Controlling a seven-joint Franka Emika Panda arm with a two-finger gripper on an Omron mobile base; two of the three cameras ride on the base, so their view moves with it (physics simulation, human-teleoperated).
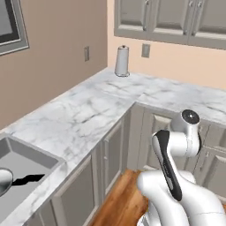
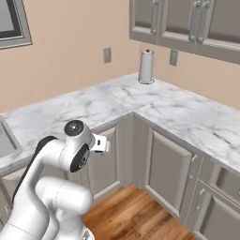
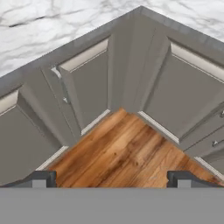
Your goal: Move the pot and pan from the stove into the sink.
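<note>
At far left the sink [image 1: 33, 161] already holds 1 round grey vessel [image 1: 3, 180], probably the pan, judging by the black handle. The gripper [image 3: 112, 178], fingers spread and empty, faces corner cabinets [image 3: 87, 87]; driving off blind risks clipping them.

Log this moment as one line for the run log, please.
tool: open, empty, over wood floor | sink: at left | counter: paper towel roll in corner | stage: not yet at stove

Veined marble counter [image 1: 88, 110]; wooden floor [image 3: 122, 148]
</note>
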